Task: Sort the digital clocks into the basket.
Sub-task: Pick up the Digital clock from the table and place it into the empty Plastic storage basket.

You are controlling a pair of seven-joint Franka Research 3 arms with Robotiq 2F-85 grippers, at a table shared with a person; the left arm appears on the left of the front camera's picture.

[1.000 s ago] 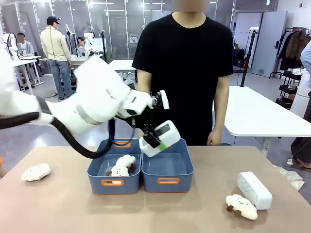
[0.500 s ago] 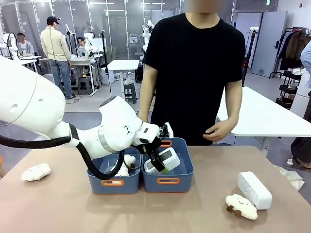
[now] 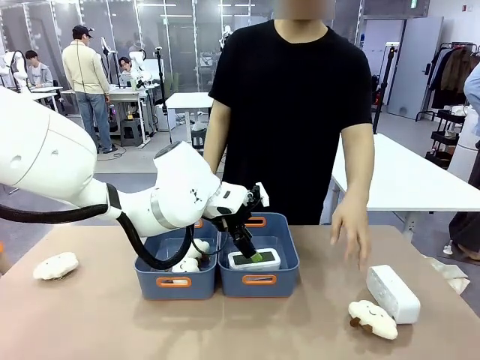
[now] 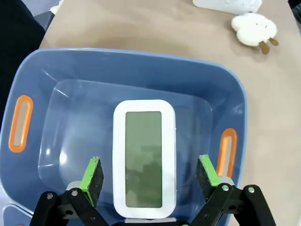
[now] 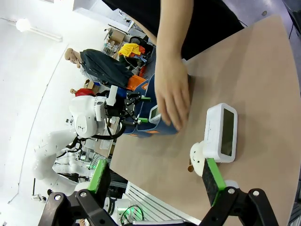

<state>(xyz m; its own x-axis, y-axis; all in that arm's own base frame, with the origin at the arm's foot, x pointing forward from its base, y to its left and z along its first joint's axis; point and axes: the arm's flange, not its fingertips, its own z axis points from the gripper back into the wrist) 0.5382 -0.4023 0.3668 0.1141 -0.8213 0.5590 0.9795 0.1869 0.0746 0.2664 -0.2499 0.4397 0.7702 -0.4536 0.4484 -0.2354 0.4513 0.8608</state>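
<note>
One digital clock (image 3: 255, 259) (image 4: 144, 158) lies face up on the floor of the right slate-blue basket (image 3: 286, 280) (image 4: 70, 70). My left gripper (image 3: 250, 250) (image 4: 150, 172) is down inside that basket and open, its green pads (image 4: 93, 174) standing apart from the clock's long sides. The second clock (image 3: 392, 293) (image 5: 222, 132) rests on the table at the right. A person's hand (image 3: 351, 233) (image 5: 172, 96) hangs just above and left of it. In the right wrist view my right gripper (image 5: 155, 181) is open and holds nothing, well short of that clock.
The twin basket (image 3: 174, 282) on the left holds white plush toys (image 3: 189, 257). Another plush (image 3: 372, 319) lies in front of the right clock, and one more (image 3: 55, 265) at the table's far left. The person stands at the far edge.
My left gripper lowered the clock into the right basket and opened, leaving it flat on the floor. The person's hand came down toward the clock on the right.
</note>
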